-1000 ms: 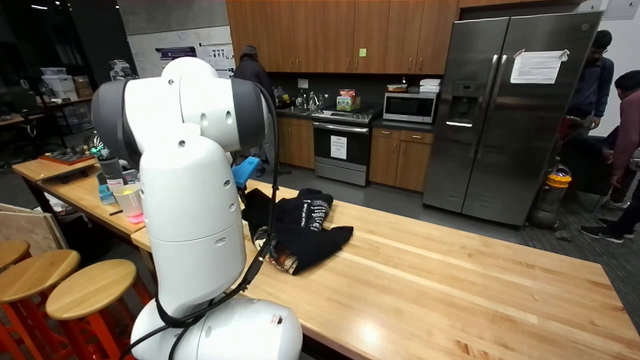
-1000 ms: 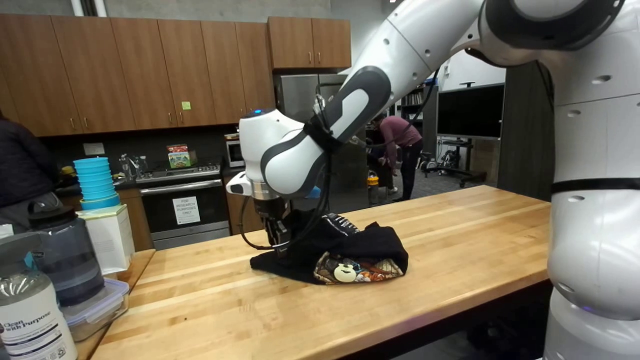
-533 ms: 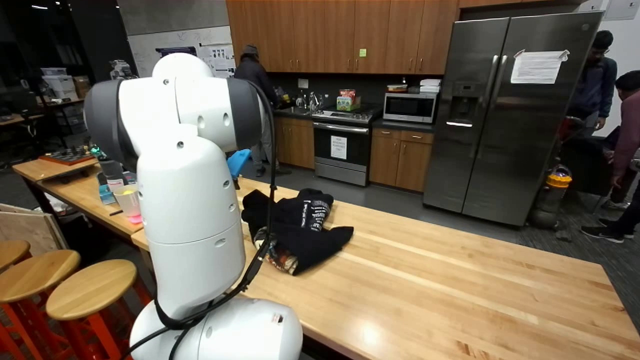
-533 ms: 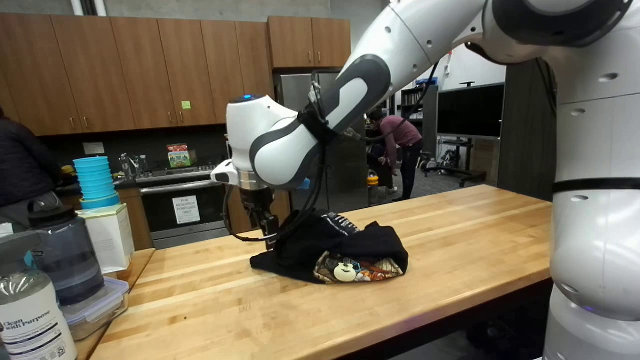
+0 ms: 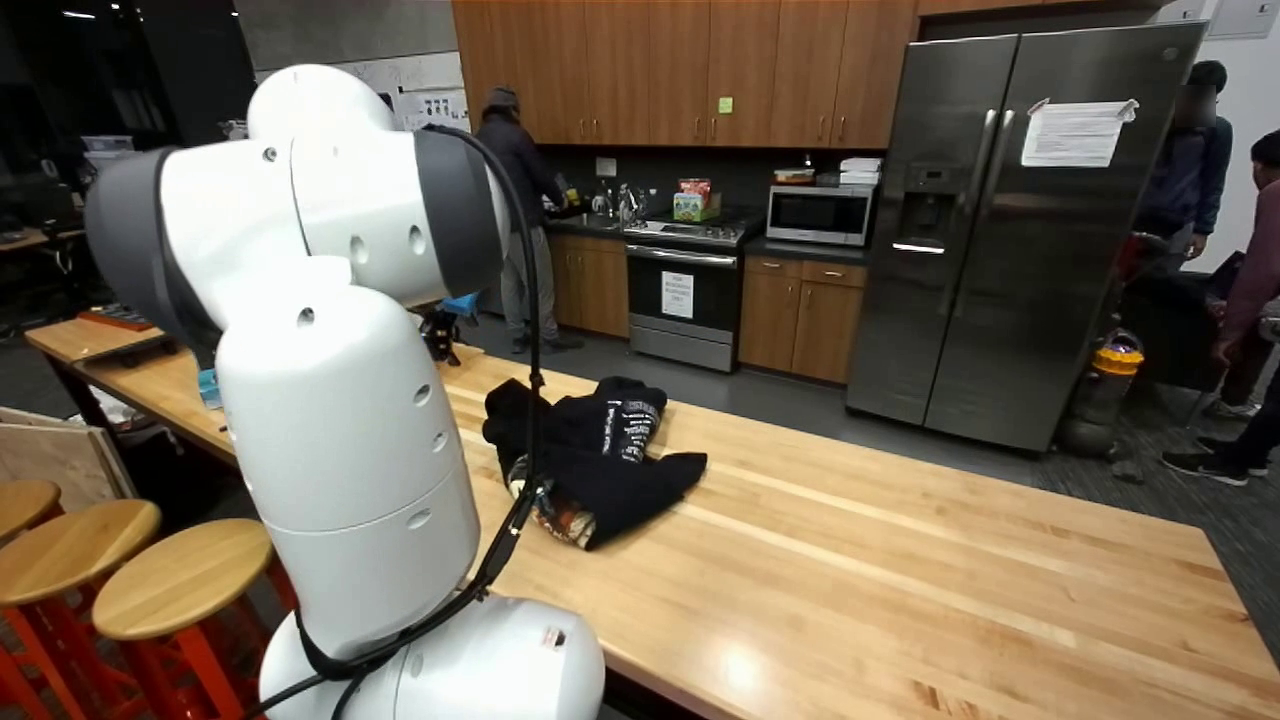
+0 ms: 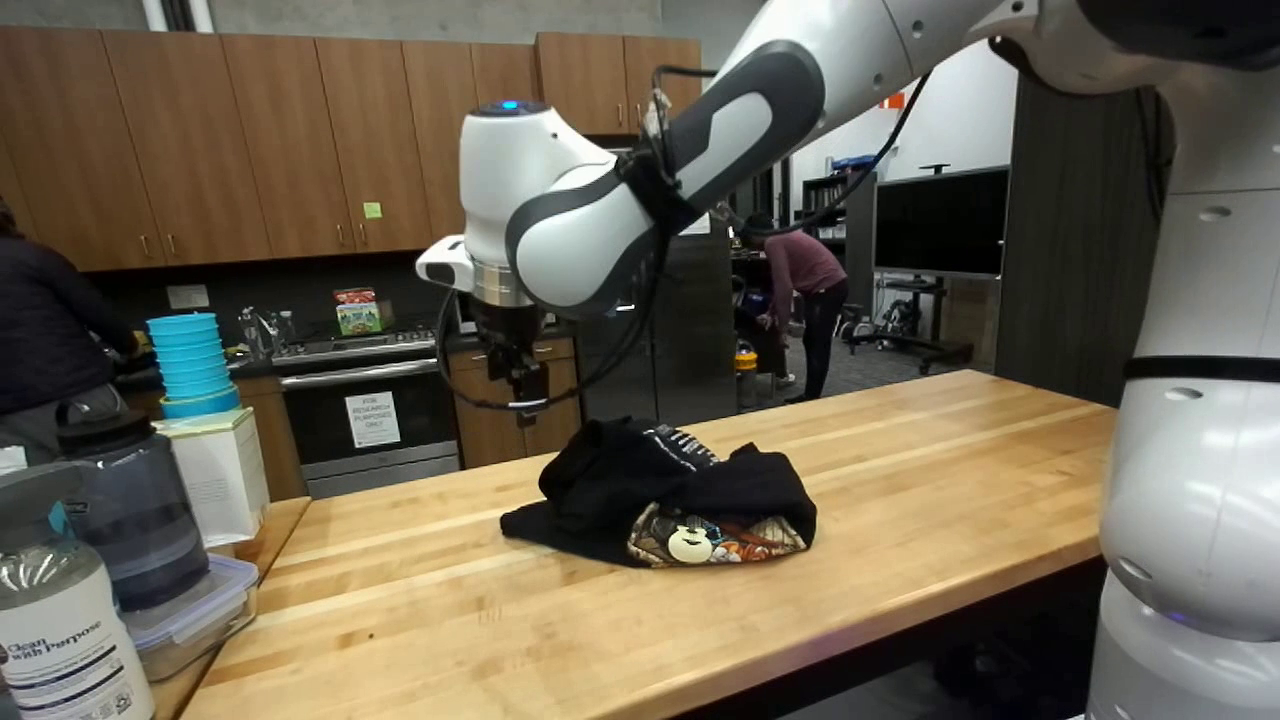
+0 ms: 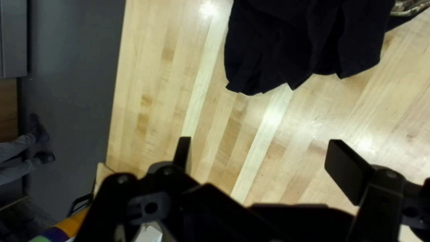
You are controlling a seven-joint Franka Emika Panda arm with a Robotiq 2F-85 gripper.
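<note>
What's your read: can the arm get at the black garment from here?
Likely yes: the gripper hangs open and empty, higher up and to one side of the black garment, with nothing visible between them.

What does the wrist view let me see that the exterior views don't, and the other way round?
Only the wrist view: a look past the open hand, with a clear gap between its two spread fingers.

Only the exterior views: the big white arm, the upper cabinets and the white lettering on the clothing.

Shared by all: the hand itself, the wooden table and the crumpled black garment lying on it, with the hand apart from the cloth.
</note>
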